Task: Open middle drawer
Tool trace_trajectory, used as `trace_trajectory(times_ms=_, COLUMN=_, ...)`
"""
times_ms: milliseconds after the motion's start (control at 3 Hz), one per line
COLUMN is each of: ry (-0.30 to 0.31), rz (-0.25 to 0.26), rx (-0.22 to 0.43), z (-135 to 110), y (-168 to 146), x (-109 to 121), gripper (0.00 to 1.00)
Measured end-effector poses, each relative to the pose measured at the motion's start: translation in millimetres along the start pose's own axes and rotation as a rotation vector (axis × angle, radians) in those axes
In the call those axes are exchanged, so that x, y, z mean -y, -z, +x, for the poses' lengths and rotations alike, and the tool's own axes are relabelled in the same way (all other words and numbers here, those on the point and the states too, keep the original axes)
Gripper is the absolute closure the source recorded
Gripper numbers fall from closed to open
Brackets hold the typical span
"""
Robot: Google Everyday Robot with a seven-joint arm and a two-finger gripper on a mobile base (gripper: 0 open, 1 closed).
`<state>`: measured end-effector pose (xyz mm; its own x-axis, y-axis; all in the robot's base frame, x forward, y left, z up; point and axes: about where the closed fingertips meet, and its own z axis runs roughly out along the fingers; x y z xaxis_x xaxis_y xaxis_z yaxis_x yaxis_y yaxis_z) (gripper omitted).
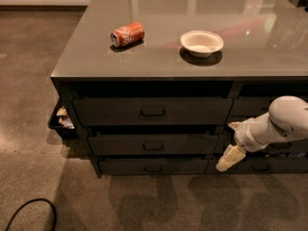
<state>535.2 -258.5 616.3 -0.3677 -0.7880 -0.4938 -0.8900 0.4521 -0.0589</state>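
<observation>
while middle drawer (153, 144) spans left-right facing camera, gripper (227, 146) at its right, jaws apart

The arm (288, 117) is a smooth, rounded off-white shell, bulbous at its joint, narrowing to a paler ribbed wrist section; the gripper (231, 150) at its end, low on the right, is blocky and cream-yellow
</observation>
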Motion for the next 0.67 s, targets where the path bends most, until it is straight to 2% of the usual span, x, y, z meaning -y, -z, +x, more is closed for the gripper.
trace_trajectory(times_ms=333, ry=0.005, rz=-0.008, rx=0.019, z=-2, y=-4, x=0, gripper=0.0)
trace_trajectory(times_ms=667, ry=0.032, rz=-0.053, rx=0.053, z=-16, y=-30, x=-7, gripper=0.0)
